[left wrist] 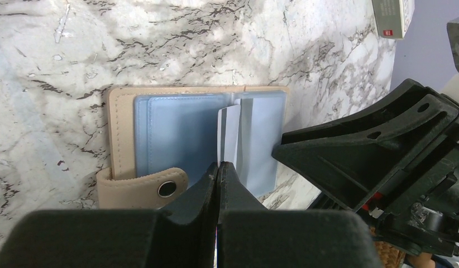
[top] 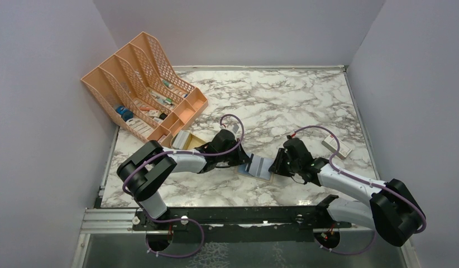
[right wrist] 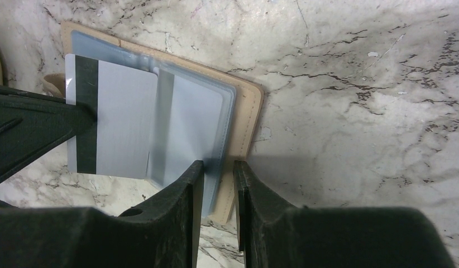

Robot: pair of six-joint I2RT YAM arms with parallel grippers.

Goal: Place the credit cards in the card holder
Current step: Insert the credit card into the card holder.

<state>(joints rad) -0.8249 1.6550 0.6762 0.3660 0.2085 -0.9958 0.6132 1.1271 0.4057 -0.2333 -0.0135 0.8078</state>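
The tan card holder [top: 262, 167] lies open on the marble between both arms, its pale blue pockets [left wrist: 177, 134] facing up and its snap strap at the near left. My left gripper [left wrist: 219, 164] is shut on a grey-blue credit card [left wrist: 230, 131]. In the right wrist view this card [right wrist: 124, 123] shows a dark stripe, and its far end sits at the mouth of a pocket of the card holder [right wrist: 247, 111]. My right gripper [right wrist: 218, 164] stands narrowly open over the holder's tan edge, one finger on the blue pocket. Nothing is clamped between its jaws.
An orange mesh file rack [top: 143, 84] fills the back left, with a beige dish [top: 188, 139] just in front of it beside my left arm. A white box with a red mark [top: 337, 146] lies behind my right arm. Walls close in on three sides.
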